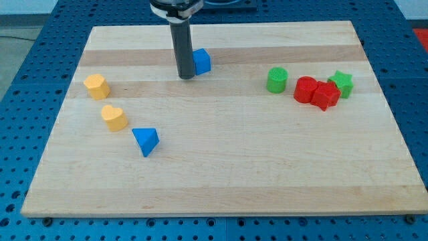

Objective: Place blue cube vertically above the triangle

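Note:
The blue cube (201, 61) sits near the view's top, a little left of centre. The blue triangle (146, 140) lies lower down at the view's left of centre. My tip (186, 76) rests on the board right beside the cube's left edge, touching or almost touching it. The rod partly hides the cube's left side. The cube lies to the view's right of the triangle and well above it.
A yellow block (97, 86) and a yellow heart-like block (114, 117) lie at the view's left. A green cylinder (277, 79), a red cylinder (305, 90), a red block (326, 95) and a green star (342, 83) cluster at the view's right on the wooden board (221, 181).

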`<state>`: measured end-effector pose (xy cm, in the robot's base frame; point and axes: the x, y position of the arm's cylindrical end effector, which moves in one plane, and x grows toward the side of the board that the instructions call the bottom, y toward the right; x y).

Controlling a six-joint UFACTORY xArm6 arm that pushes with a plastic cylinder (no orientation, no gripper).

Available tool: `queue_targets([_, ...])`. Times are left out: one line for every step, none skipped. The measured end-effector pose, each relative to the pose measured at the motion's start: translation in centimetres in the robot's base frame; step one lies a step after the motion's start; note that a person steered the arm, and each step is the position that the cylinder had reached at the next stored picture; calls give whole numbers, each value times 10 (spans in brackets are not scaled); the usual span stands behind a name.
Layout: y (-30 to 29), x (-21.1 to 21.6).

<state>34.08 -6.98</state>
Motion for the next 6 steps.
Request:
queue_targets([68, -1])
queue_targets([128, -15])
queue_targets([56, -50])
queue_targets([-51, -67])
queue_targets([-117, -65])
queue_targets([-118, -69])
